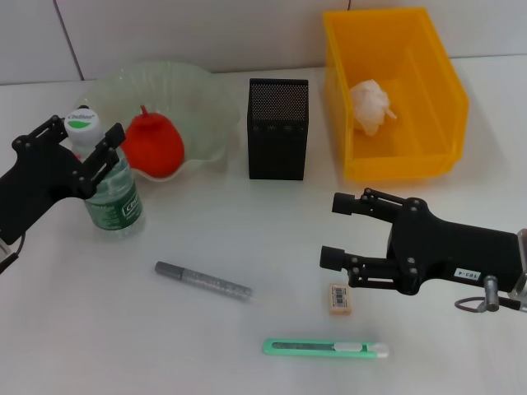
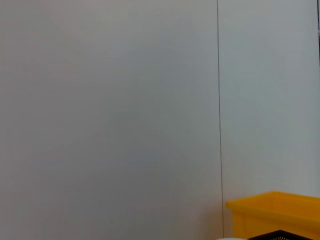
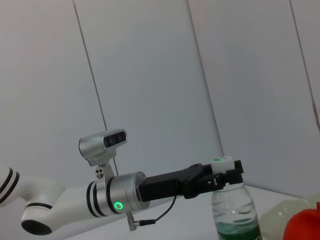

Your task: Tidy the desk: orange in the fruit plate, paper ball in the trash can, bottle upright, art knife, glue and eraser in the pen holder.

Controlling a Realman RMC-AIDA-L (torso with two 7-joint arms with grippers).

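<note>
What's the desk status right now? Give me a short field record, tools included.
orange: in fruit plate, red
paper ball: in trash can, paper ball
bottle: upright, left tool around its neck
glue: lying on desk
eraser: on desk, beside right tool, which is open
art knife: on desk, near edge
pen holder: nothing seen inside
</note>
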